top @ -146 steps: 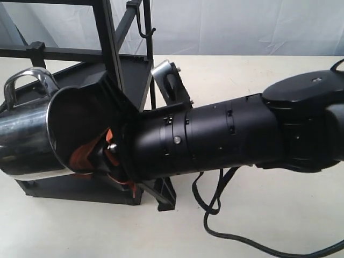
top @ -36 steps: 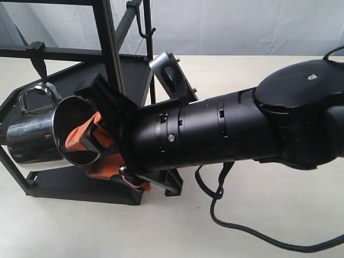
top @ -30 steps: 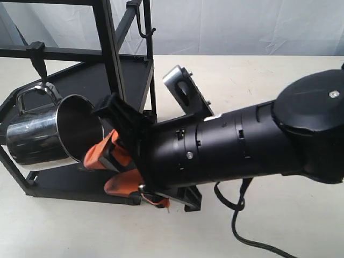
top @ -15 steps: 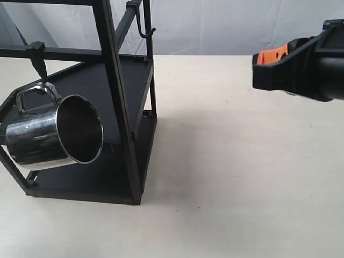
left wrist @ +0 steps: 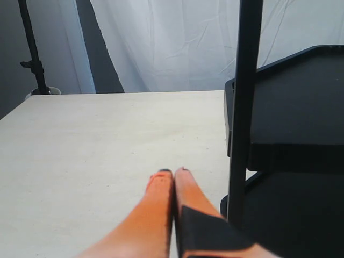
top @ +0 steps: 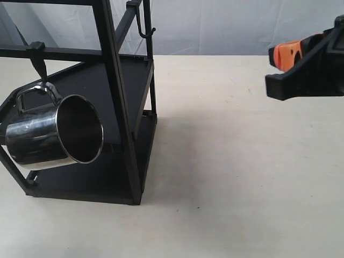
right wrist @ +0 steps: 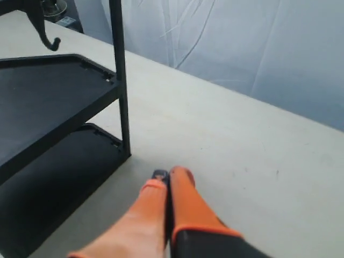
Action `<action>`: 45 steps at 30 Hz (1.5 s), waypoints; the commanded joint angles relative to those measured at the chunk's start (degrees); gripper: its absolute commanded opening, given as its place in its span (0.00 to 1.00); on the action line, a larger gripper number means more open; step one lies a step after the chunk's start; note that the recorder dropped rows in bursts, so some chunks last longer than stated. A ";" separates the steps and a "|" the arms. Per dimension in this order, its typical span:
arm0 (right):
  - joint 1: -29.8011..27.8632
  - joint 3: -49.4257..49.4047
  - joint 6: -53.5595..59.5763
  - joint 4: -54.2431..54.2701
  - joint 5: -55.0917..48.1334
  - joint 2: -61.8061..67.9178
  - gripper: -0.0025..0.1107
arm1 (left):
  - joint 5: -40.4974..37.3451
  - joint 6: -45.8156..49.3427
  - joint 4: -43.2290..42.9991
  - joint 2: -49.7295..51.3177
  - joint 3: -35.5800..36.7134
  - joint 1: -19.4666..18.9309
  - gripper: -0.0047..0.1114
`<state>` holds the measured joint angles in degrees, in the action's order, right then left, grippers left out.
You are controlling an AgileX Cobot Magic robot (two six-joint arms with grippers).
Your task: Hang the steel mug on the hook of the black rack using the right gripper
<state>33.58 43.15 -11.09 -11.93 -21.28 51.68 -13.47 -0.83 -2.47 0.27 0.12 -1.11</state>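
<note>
The steel mug [top: 51,131] hangs by its looped handle from the broad black hook [top: 37,62] on a bar of the black rack [top: 112,70], tilted with its mouth facing out. It is free of any gripper. My right gripper [top: 279,56] is far off at the right edge of the exterior view, well apart from the rack. In the right wrist view its orange fingers [right wrist: 169,174] are pressed together with nothing between them, above the table beside the rack's corner post [right wrist: 121,80]. My left gripper [left wrist: 173,172] is shut and empty beside a rack post [left wrist: 244,107].
A thin J-shaped wire hook [top: 142,27] hangs bare near the rack's top, also in the right wrist view [right wrist: 45,35]. The rack's two dark shelves [left wrist: 290,107] stand on a pale table [top: 231,177] that stretches between the rack and my right gripper.
My right arm let go of the mug's rim and pulled back to the right edge of the view. Its jaws have shut. The mug stays hanging on the hook.
</note>
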 commanded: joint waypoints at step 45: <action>-31.53 -43.15 10.57 12.50 5.33 -45.37 0.02 | 0.25 -0.12 -0.15 -0.27 -0.12 0.07 0.05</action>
<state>1.93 0.20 -1.44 0.31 -15.49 6.64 -13.47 -0.83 -2.47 0.27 0.12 -1.11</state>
